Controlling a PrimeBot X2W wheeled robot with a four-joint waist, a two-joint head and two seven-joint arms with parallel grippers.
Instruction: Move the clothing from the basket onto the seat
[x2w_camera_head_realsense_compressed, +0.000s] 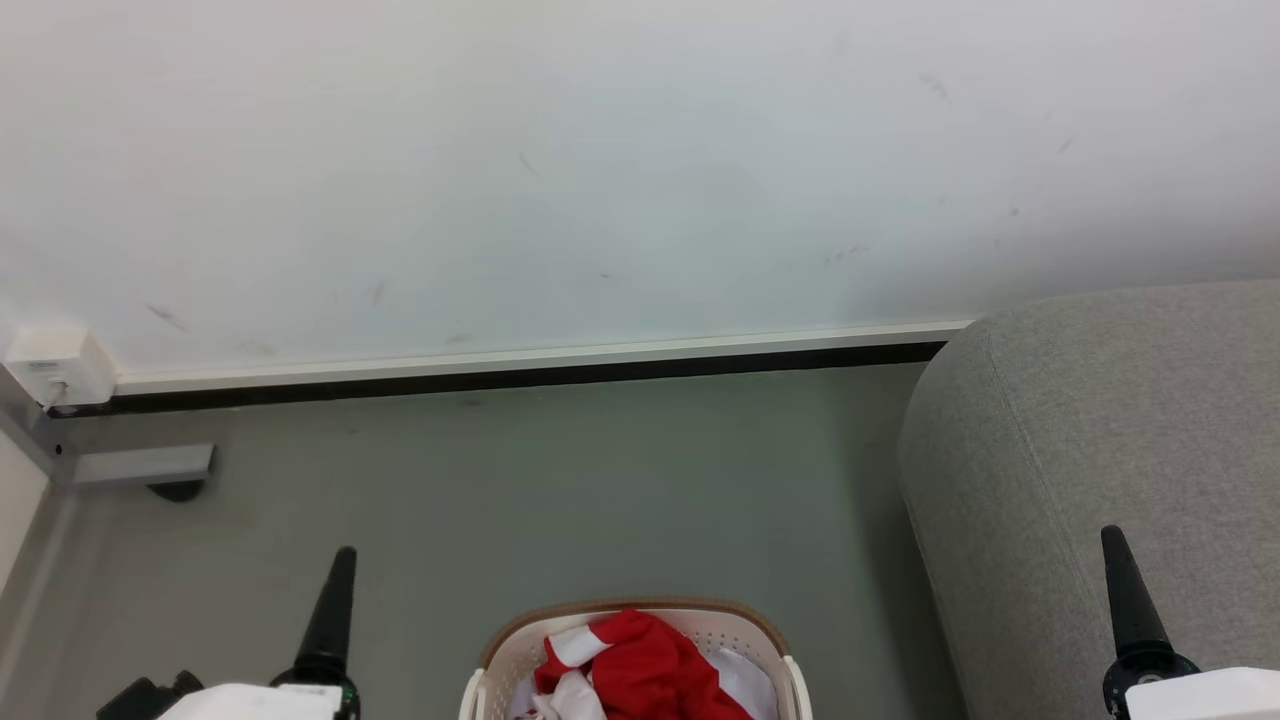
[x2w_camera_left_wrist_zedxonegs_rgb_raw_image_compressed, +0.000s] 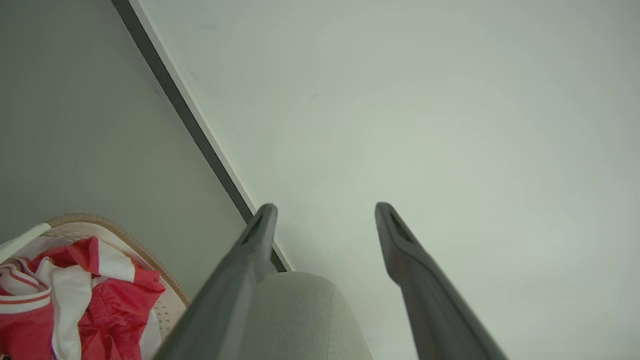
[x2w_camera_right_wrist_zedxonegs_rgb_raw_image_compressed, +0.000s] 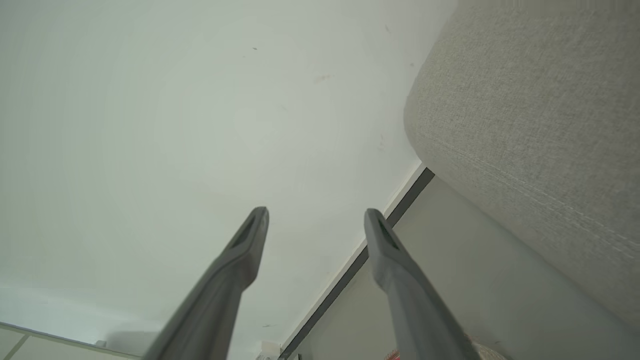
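Note:
The red clothing (x2w_camera_head_realsense_compressed: 640, 668) with white panels lies bunched in the cream basket (x2w_camera_head_realsense_compressed: 735, 625), which sits on the floor at the bottom middle of the head view. The left wrist view shows the clothing (x2w_camera_left_wrist_zedxonegs_rgb_raw_image_compressed: 107, 300) and the brown basket rim (x2w_camera_left_wrist_zedxonegs_rgb_raw_image_compressed: 131, 241) at its lower left. The grey seat (x2w_camera_head_realsense_compressed: 1100, 450) rises on the right, close beside the basket. My left gripper (x2w_camera_left_wrist_zedxonegs_rgb_raw_image_compressed: 325, 207) is open and empty, in the air left of the basket, its dark finger (x2w_camera_head_realsense_compressed: 335, 610) pointing up. My right gripper (x2w_camera_right_wrist_zedxonegs_rgb_raw_image_compressed: 316, 213) is open and empty, over the seat (x2w_camera_right_wrist_zedxonegs_rgb_raw_image_compressed: 540, 115).
A white wall with a dark baseboard (x2w_camera_head_realsense_compressed: 520, 378) runs behind the grey floor (x2w_camera_head_realsense_compressed: 560, 480). A white socket box (x2w_camera_head_realsense_compressed: 58, 365) and a grey metal bracket (x2w_camera_head_realsense_compressed: 140, 465) sit at the far left. Open floor lies between the basket and the wall.

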